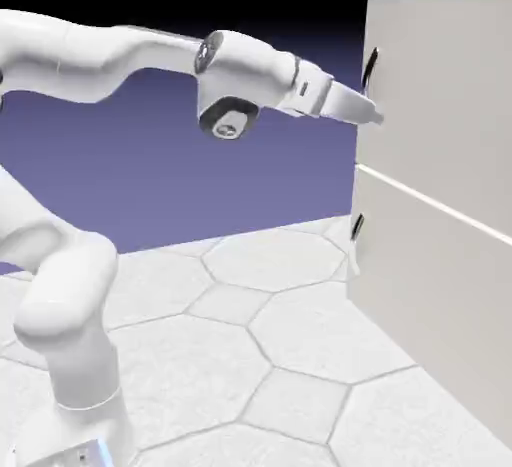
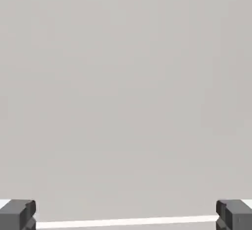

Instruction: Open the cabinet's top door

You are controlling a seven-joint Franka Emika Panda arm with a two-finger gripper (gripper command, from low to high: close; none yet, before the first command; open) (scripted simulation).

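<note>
Top door point(image 1: 440, 105) upright, its bar handle point(image 1: 371, 70) running near-vertical; jaws point(image 2: 126, 215) spread wide, empty.

The cabinet point(image 1: 440, 190) is tall, box-shaped and off-white, standing at the exterior view's right, its front split by a thin, bright white seam. The top door point(image 1: 455, 105), a flat, plain upper panel, looks shut, lying in line with the panel below. A slim, dark, upright bar handle point(image 1: 371, 70) sits near its edge at the exterior view's left. In the hand view, plain grey-beige surface fills most of the picture.
</note>
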